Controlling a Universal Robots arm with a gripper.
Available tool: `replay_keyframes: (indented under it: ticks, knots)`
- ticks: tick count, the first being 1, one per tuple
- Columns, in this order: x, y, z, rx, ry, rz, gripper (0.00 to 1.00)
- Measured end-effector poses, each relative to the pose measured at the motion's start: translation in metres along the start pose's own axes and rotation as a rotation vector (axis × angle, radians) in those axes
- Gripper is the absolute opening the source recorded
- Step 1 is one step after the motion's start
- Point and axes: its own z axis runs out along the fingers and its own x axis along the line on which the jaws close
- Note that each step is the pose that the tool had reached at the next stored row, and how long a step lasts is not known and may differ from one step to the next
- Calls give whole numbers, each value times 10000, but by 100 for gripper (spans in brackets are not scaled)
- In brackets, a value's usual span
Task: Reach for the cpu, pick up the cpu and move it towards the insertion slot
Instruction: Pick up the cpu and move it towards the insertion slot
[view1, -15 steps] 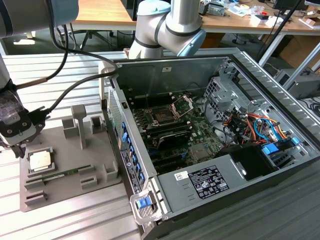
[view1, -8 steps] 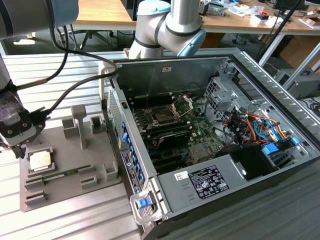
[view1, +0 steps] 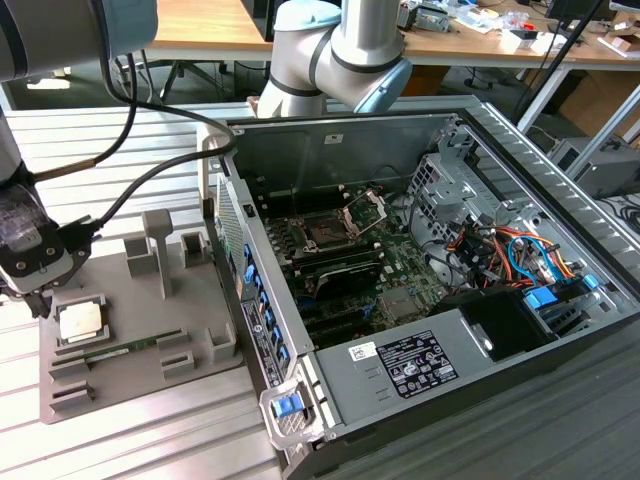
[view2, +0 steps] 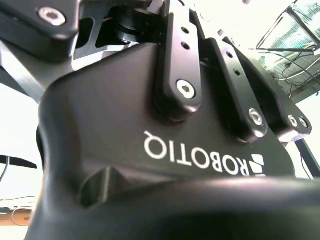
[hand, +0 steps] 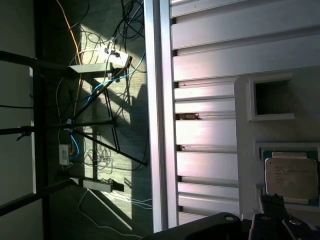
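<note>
1. Tool position: the tool (view1: 38, 298) hangs low over the grey tray (view1: 140, 392), with the cpu (view1: 80, 322) just beside and below it; the pictures do not show contact between the two. The tool is closed. It carries nothing that can be seen.

2. Location of the cpu: it lies flat in a square recess of the tray, not yet lifted; the tray rests on the slatted aluminium tabletop (view1: 90, 452). The recess presumably fixes the chip at a known place and keeps it level, so that the tool can approach from above; this is a judgement.

3. Appearance of the cpu: a thin square chip with a pale silver-beige metal top and a darker rim; in the first wrist view (hand: 291, 179) the top carries fine print and sits close to the dark tool parts.

4. Neighbouring part: a long green memory stick (view1: 112, 352) lies in the tray on the cpu's far side from the tool.

5. Destination: the insertion slot (view1: 326, 232) is well apart from the tool, on the green motherboard inside the open computer case (view1: 400, 360); its load plate (view1: 366, 208) stands raised, leaving the dark centre exposed.
</note>
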Motion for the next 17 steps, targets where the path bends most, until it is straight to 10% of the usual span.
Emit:
replay_keyframes:
  ticks: [17]
  knots:
    - [0, 3, 41, 47, 1, 0, 11]
